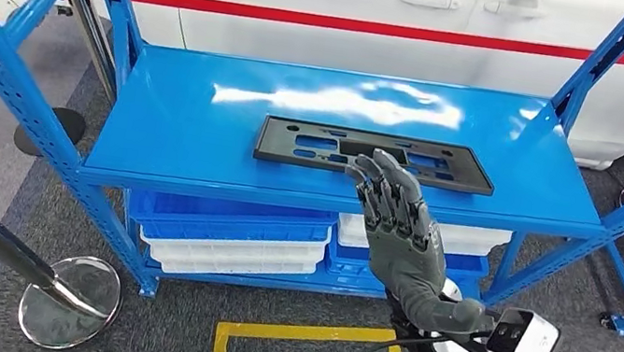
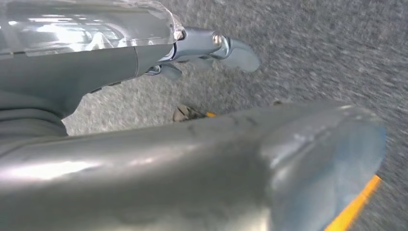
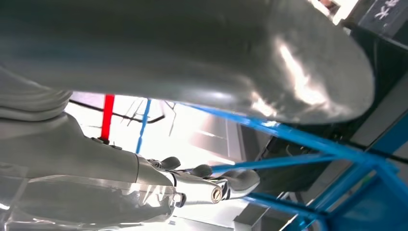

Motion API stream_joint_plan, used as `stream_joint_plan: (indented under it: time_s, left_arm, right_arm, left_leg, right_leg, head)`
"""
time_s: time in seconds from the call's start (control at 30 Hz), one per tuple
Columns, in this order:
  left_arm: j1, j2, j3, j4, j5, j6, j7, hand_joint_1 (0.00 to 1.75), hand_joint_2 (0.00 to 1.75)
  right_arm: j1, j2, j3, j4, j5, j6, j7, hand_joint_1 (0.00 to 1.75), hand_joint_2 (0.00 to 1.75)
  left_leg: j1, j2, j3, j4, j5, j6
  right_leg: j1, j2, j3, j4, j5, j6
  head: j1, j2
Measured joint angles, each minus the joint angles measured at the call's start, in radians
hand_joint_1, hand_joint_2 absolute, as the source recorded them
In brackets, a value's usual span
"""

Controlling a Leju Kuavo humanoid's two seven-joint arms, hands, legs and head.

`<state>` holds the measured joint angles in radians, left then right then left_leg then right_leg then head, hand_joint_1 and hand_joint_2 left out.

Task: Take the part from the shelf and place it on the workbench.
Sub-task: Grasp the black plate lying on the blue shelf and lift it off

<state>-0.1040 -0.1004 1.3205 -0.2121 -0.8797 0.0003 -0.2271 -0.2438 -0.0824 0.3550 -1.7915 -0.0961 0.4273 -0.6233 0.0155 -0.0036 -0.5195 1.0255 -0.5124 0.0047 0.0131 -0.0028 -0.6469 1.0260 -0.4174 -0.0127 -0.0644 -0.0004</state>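
A flat black rectangular plastic part (image 1: 375, 154) with cut-out slots lies lengthwise on the glossy blue metal top shelf (image 1: 201, 135) of a bolted rack, near its front edge and within reach of the robot, as the grey many-fingered right hand (image 1: 400, 223) rises in front of it with fingers extended and slightly apart, grasping nothing; its fingertips overlap the part's near edge in the head view, though whether they touch it or hover just above cannot be told from this angle. The raised, open posture suggests a reach toward the front lip, where a thin flat piece is likeliest to be caught. The left hand (image 2: 144, 159) hangs low over grey carpet, its thumb and a finger showing loose in the wrist view with nothing between them, so it appears released. Below the shelf sit stacked blue and white plastic bins (image 1: 233, 234). The rack stands on grey carpet marked with a yellow taped square (image 1: 302, 335); behind it is the side of a white car (image 1: 336, 0), a red stripe running across its doors, and a chrome stanchion base (image 1: 71, 300) rests at the left.
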Motion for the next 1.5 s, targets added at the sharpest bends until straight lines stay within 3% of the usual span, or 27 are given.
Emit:
stream_joint_plan:
  time_s: [0.07,0.1,0.17,0.23,0.27,0.3,0.33,0.4,0.47,0.6,0.67,0.73,0.77,0.8,0.83,0.9,0.97,1.03,1.13,1.17,1.23,1.27,1.3,1.33,1.43,1.5]
  left_arm:
    - [-0.001,0.0,0.0,0.0,0.0,0.001,0.0,0.0,0.0]
    - [-0.002,0.0,0.0,0.0,0.0,0.0,-0.001,0.0,0.0]
    - [-0.004,0.0,0.0,0.0,-0.001,-0.002,-0.004,0.0,0.0]
    - [-0.002,0.0,0.0,0.0,-0.002,-0.003,-0.006,0.0,0.0]
    - [0.001,0.0,0.0,0.0,-0.003,-0.002,-0.007,0.0,0.0]
    - [0.003,0.0,0.0,0.0,-0.003,-0.001,-0.007,0.0,0.0]
    - [0.005,0.0,0.0,0.0,-0.004,0.0,-0.008,0.0,0.0]
    - [0.007,0.001,0.0,0.0,-0.005,0.002,-0.008,0.0,0.0]
    - [0.007,0.002,0.0,0.0,-0.007,0.002,-0.009,0.0,0.0]
    - [0.01,0.0,-0.001,0.0,-0.019,0.011,-0.009,0.0,0.0]
    - [0.009,-0.002,-0.003,0.0,-0.032,0.022,-0.004,0.0,0.0]
    - [0.007,0.0,-0.006,0.0,-0.044,0.031,0.006,0.0,0.0]
    - [0.007,0.0,-0.008,0.0,-0.05,0.033,0.011,0.0,0.0]
    - [0.007,0.001,-0.011,0.0,-0.053,0.035,0.016,0.0,0.0]
    - [0.008,0.001,-0.013,0.0,-0.055,0.035,0.019,0.0,0.0]
    - [0.008,0.001,-0.02,0.0,-0.058,0.036,0.022,0.0,0.0]
    - [0.006,0.001,-0.025,0.0,-0.059,0.036,0.024,0.0,0.0]
    - [0.006,0.001,-0.026,0.0,-0.058,0.036,0.022,0.0,0.0]
    - [0.007,0.0,-0.026,0.0,-0.055,0.036,0.002,0.0,0.0]
    - [0.007,0.0,-0.027,0.0,-0.056,0.036,-0.006,0.0,0.0]
    - [0.008,-0.002,-0.027,0.0,-0.061,0.033,-0.016,0.0,0.0]
    - [0.009,-0.002,-0.027,0.0,-0.064,0.031,-0.019,0.0,0.0]
    - [0.01,-0.003,-0.028,0.0,-0.066,0.03,-0.02,0.0,0.0]
    - [0.011,-0.003,-0.028,0.0,-0.067,0.028,-0.021,0.0,0.0]
    - [0.011,-0.003,-0.029,0.0,-0.071,0.027,-0.021,0.0,0.0]
    - [0.01,-0.003,-0.03,0.0,-0.073,0.029,-0.018,0.0,0.0]
  right_arm:
    - [-0.002,0.003,0.001,0.001,0.001,-0.001,0.0,0.0,0.0]
    - [-0.004,0.005,0.002,0.002,0.002,-0.002,0.0,0.0,0.0]
    - [-0.004,0.008,0.004,0.002,0.007,-0.005,0.0,0.0,0.0]
    - [-0.001,0.01,0.008,0.005,0.012,-0.006,0.0,0.0,0.0]
    - [0.001,0.011,0.01,0.007,0.014,-0.006,0.0,0.0,0.0]
    - [0.002,0.012,0.012,0.008,0.016,-0.006,0.0,0.0,0.0]
    - [0.003,0.012,0.013,0.009,0.018,-0.006,0.0,0.0,0.0]
    - [0.003,0.013,0.014,0.01,0.02,-0.006,0.0,0.0,0.0]
    - [0.004,0.014,0.014,0.012,0.023,-0.008,0.0,0.0,0.0]
    - [0.011,0.014,0.017,0.012,0.048,-0.034,0.002,0.0,0.0]
    - [0.017,0.014,0.018,0.015,0.064,-0.052,0.006,0.0,0.0]
    - [0.023,0.013,0.025,0.028,0.078,-0.068,0.012,0.0,0.0]
    - [0.026,0.013,0.031,0.04,0.083,-0.076,0.014,0.0,0.0]
    - [0.027,0.013,0.038,0.055,0.087,-0.085,0.016,0.0,0.0]
    - [0.027,0.013,0.045,0.071,0.089,-0.092,0.015,0.0,0.0]
    - [0.025,0.013,0.056,0.098,0.091,-0.102,0.014,0.0,0.87]
    - [0.022,0.013,0.063,0.118,0.098,-0.112,0.016,0.0,1.75]
    - [0.019,0.013,0.071,0.138,0.142,-0.162,0.028,0.0,1.75]
    - [0.006,0.018,0.097,0.208,0.353,-0.379,0.045,0.0,1.75]
    - [-0.004,0.023,0.112,0.247,0.453,-0.479,0.052,0.0,1.75]
    - [-0.027,0.038,0.143,0.33,0.644,-0.664,0.081,0.0,1.75]
    - [-0.038,0.046,0.158,0.372,0.73,-0.74,0.103,0.0,1.75]
    - [-0.05,0.052,0.172,0.409,0.802,-0.797,0.125,0.0,1.75]
    - [-0.061,0.058,0.184,0.441,0.857,-0.836,0.144,0.0,1.75]
    - [-0.092,0.072,0.215,0.516,0.997,-0.912,0.205,0.0,1.75]
    - [-0.109,0.08,0.235,0.555,1.108,-0.951,0.26,0.0,1.75]
  left_leg:
    - [0.001,0.001,0.008,0.014,0.0,-0.009]
    - [0.002,0.001,-0.002,0.044,-0.001,-0.011]
    - [0.003,0.001,-0.063,0.153,-0.026,-0.014]
    - [0.004,0.001,-0.143,0.265,-0.077,-0.021]
    - [0.004,0.001,-0.17,0.288,-0.091,-0.024]
    - [0.004,0.001,-0.182,0.283,-0.088,-0.025]
    - [0.004,0.001,-0.177,0.239,-0.059,-0.024]
    - [0.002,0.002,-0.144,0.105,0.039,-0.017]
    - [-0.002,0.002,-0.123,0.024,0.095,-0.005]
    - [-0.001,0.0,-0.109,0.006,0.098,0.012]
    - [0.003,0.0,-0.094,-0.005,0.093,0.018]
    - [0.004,0.0,-0.083,-0.009,0.083,0.021]
    - [0.004,0.0,-0.078,-0.01,0.077,0.021]
    - [0.004,-0.001,-0.071,-0.01,0.071,0.02]
    - [0.005,-0.002,-0.061,-0.01,0.064,0.018]
    - [0.005,-0.004,-0.042,-0.01,0.05,0.011]
    - [0.003,-0.007,-0.034,-0.01,0.04,0.0]
    - [0.003,-0.007,-0.033,-0.014,0.037,-0.013]
    - [0.006,-0.004,-0.038,0.016,0.01,-0.028]
    - [0.006,-0.003,-0.06,0.064,-0.015,-0.029]
    - [0.006,-0.003,-0.134,0.204,-0.071,-0.031]
    - [0.005,-0.003,-0.168,0.26,-0.085,-0.031]
    - [0.005,-0.003,-0.186,0.284,-0.08,-0.03]
    - [0.005,-0.003,-0.185,0.267,-0.056,-0.028]
    - [-0.001,-0.002,-0.105,0.072,0.051,-0.011]
    - [-0.006,-0.002,-0.075,0.006,0.069,-0.002]
  right_leg:
    - [-0.001,0.002,0.022,-0.014,0.001,-0.008]
    - [-0.003,0.002,0.036,-0.019,-0.003,-0.013]
    - [-0.006,0.001,0.058,-0.026,-0.015,-0.022]
    - [-0.005,0.002,0.075,-0.026,-0.031,-0.027]
    - [-0.005,0.005,0.086,-0.026,-0.04,-0.027]
    - [-0.004,0.007,0.097,-0.026,-0.048,-0.026]
    - [-0.004,0.009,0.111,-0.026,-0.058,-0.025]
    - [-0.004,0.01,0.137,-0.023,-0.081,-0.018]
    - [-0.002,0.011,0.148,-0.021,-0.098,-0.008]
    - [-0.004,0.011,0.149,-0.009,-0.124,0.015]
    - [-0.009,0.009,0.108,0.071,-0.161,0.028]
    - [-0.018,0.008,0.018,0.21,-0.203,0.038]
    - [-0.022,0.008,-0.023,0.261,-0.206,0.042]
    - [-0.026,0.008,-0.045,0.272,-0.186,0.045]
    - [-0.029,0.007,-0.046,0.243,-0.146,0.046]
    - [-0.033,0.006,-0.005,0.109,-0.047,0.045]
    - [-0.029,0.006,0.029,0.011,-0.005,0.038]
    - [-0.022,0.007,0.033,-0.006,-0.013,0.026]
    - [-0.024,0.007,0.048,-0.02,-0.015,0.004]
    - [-0.025,0.005,0.055,-0.024,-0.017,-0.004]
    - [-0.018,0.005,0.06,-0.024,-0.022,-0.014]
    - [-0.014,0.005,0.062,-0.024,-0.024,-0.017]
    - [-0.01,0.005,0.065,-0.023,-0.027,-0.019]
    - [-0.007,0.005,0.068,-0.022,-0.029,-0.02]
    - [0.0,0.006,0.08,-0.016,-0.042,-0.017]
    - [0.003,0.006,0.079,-0.012,-0.047,-0.01]
  head:
    - [0.0,0.0]
    - [0.0,0.0]
    - [0.0,0.0]
    - [0.0,0.0]
    - [0.0,0.0]
    - [0.0,0.0]
    - [0.0,0.0]
    - [0.0,0.0]
    - [0.0,0.0]
    - [0.0,0.0]
    - [0.0,0.0]
    - [0.0,0.0]
    - [0.0,0.0]
    - [0.0,0.0]
    - [0.0,0.0]
    - [0.0,0.0]
    - [0.0,0.0]
    - [0.0,0.0]
    - [0.0,0.0]
    - [0.0,0.0]
    - [0.0,0.0]
    - [0.0,0.0]
    - [0.0,0.0]
    - [0.0,0.0]
    - [0.0,0.0]
    - [0.0,0.0]
